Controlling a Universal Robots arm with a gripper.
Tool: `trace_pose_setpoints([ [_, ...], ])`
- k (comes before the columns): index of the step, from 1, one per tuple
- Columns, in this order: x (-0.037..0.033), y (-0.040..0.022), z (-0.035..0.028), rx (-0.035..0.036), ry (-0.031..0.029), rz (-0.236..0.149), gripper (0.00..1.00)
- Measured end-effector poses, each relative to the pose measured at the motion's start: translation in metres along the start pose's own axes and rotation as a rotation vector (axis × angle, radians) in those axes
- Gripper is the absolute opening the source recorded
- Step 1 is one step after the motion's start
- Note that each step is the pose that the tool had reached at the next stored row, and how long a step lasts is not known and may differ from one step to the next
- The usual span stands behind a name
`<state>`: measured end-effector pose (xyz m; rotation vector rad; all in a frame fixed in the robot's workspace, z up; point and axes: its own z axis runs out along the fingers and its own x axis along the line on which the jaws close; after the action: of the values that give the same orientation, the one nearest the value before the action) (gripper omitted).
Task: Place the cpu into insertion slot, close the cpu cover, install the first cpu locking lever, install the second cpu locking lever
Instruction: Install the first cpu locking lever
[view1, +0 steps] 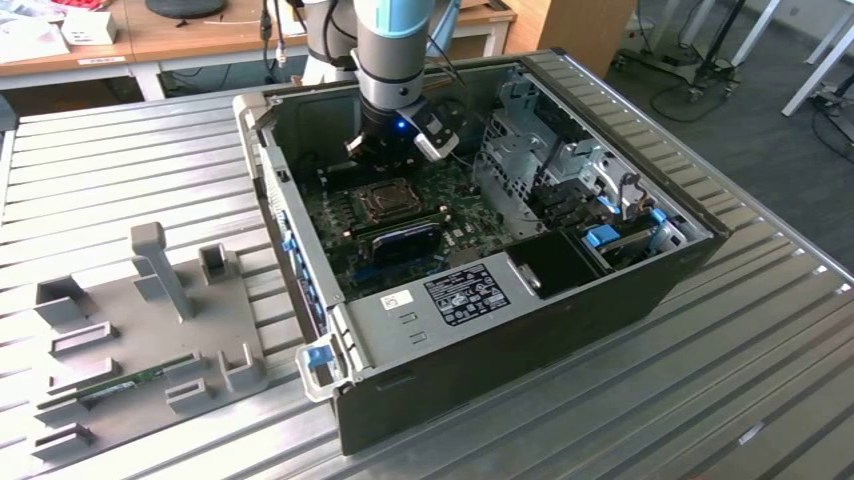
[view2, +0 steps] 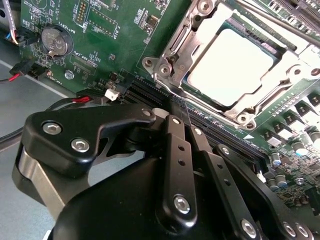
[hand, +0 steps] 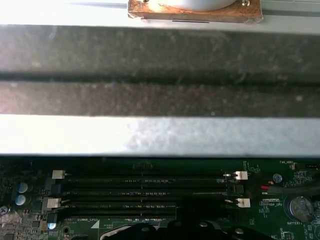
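Observation:
The cpu (view2: 230, 65) lies flat in the insertion slot (view2: 161, 66), its pale metal top showing through the cut-out of the cpu cover (view2: 260, 97), which lies down around it. In the exterior view the insertion slot (view1: 363, 207) sits on the green board inside the open computer case, with the cpu (view1: 388, 201) at its centre. My gripper (view2: 179, 106) hovers beside the socket over the black memory slots, fingers shut together with nothing between them. In the exterior view the gripper (view1: 387, 160) hangs just behind the socket. The dark gripper (hand: 165, 229) also shows in the first wrist view.
Long black memory slots (hand: 145, 192) run beside the socket. A coin battery (view2: 54, 41) and red-black cable (view2: 80, 100) lie nearby. The case wall (hand: 160, 95) stands close behind, and a metal drive cage (view1: 547, 150) is at the exterior view's right. A grey fixture (view1: 147, 330) holds a green memory stick (view1: 127, 385).

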<state>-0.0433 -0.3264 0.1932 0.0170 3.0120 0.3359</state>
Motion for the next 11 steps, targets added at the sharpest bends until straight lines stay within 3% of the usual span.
trace_pose_setpoints([
  [4,0.0000,-0.0004,-0.0001,-0.0088,-0.0001,0.001,0.11],
  [11,-0.0001,-0.0018,-0.0003,-0.0097,0.0000,0.001,0.11],
])
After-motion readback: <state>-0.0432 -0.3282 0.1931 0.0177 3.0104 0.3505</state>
